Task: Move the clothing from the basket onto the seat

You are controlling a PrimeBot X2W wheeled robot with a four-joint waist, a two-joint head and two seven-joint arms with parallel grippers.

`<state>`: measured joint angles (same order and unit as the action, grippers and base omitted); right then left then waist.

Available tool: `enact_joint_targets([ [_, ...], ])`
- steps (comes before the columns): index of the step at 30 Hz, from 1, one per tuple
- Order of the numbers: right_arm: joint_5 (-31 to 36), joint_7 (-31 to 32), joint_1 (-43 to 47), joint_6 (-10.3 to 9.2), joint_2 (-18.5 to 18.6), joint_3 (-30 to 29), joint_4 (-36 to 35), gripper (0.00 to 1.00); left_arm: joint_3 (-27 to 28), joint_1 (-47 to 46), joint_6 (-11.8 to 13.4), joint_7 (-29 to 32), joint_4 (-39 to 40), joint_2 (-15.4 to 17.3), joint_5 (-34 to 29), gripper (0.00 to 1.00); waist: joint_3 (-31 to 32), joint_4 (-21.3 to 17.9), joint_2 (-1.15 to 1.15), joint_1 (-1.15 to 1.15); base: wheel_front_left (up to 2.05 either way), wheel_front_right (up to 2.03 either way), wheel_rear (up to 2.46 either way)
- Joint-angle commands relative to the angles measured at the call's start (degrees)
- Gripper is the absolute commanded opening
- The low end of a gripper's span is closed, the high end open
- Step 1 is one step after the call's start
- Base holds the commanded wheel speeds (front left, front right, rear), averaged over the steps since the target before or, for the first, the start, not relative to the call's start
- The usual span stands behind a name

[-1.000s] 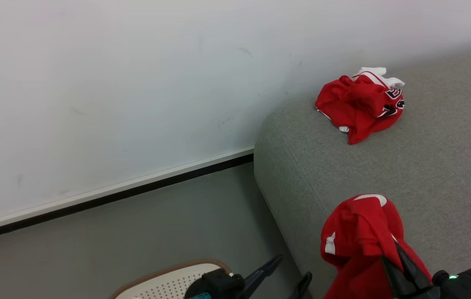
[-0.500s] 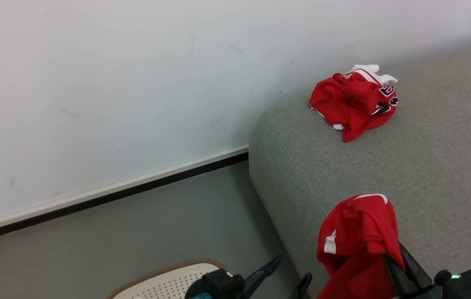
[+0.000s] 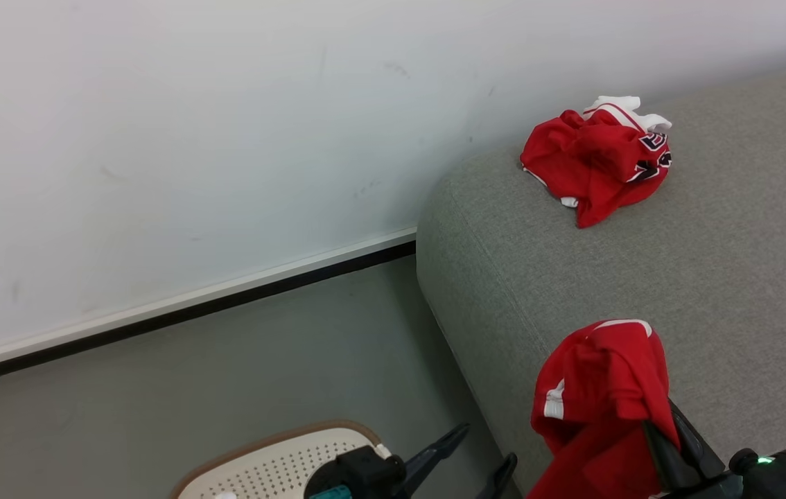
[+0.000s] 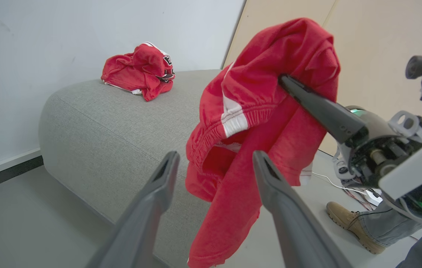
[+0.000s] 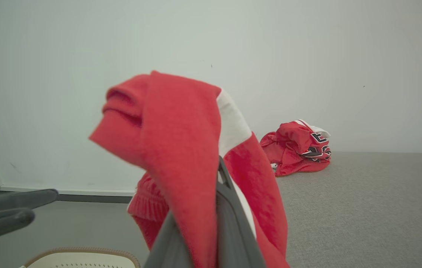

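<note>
My right gripper [image 3: 663, 419] is shut on a red piece of clothing [image 3: 597, 388] with white trim, which drapes over its fingers above the front left corner of the grey seat [image 3: 712, 263]. A second crumpled red garment [image 3: 597, 163] with black numerals lies on the seat near the wall. The same held clothing [image 4: 263, 111] hangs in the left wrist view, and it [image 5: 181, 149] covers the fingers in the right wrist view. My left gripper [image 3: 479, 454] stands open and empty beside the basket [image 3: 261, 468], of which one cream corner with a brown rim shows.
A white wall [image 3: 192, 138] with a dark baseboard runs behind the seat. Grey floor [image 3: 226, 374] lies between wall, basket and seat. A person's shoe [image 4: 348, 223] and trouser leg stand on the floor past the seat, near some cables.
The head view has shifted slightly. My right gripper keeps its grip on the red clothing, held at about the same place over the seat corner. The left gripper stays open.
</note>
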<state>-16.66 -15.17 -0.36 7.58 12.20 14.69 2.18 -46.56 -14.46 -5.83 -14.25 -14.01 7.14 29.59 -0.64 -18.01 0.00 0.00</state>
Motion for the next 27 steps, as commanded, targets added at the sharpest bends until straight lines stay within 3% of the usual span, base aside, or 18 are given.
enact_joint_targets([
  [1, 0.37, 0.05, -0.07, -0.17, -0.17, -0.34, -0.21, 0.00, 0.05, -0.51, 0.19, 0.06, 0.22, 0.56, -0.08, 1.00, -0.49, 0.19, 0.00, 0.00, 0.00, 0.00, 0.00],
  [9, 0.41, 0.05, -3.25, -0.17, -0.61, -1.51, -1.00, 0.00, -0.22, -3.49, 0.32, 1.76, 1.45, 1.75, -1.46, 1.00, -6.97, 2.18, 0.00, 0.00, 0.00, 0.00, 0.00],
  [18, 0.49, 0.05, -13.54, -0.17, 0.15, -6.56, -0.74, 0.00, 0.37, -11.45, -0.20, 3.12, 2.25, 2.66, -3.44, 1.00, -18.07, 6.68, 0.00, 0.00, 0.00, 0.00, 0.00],
  [27, -0.01, 0.39, -28.16, -0.17, 9.81, -9.86, 2.91, 0.00, 1.31, -18.59, -0.60, 1.61, 0.90, 1.34, -4.63, 1.00, -25.77, 11.83, 0.00, 0.00, 0.00, 0.00, 0.00],
])
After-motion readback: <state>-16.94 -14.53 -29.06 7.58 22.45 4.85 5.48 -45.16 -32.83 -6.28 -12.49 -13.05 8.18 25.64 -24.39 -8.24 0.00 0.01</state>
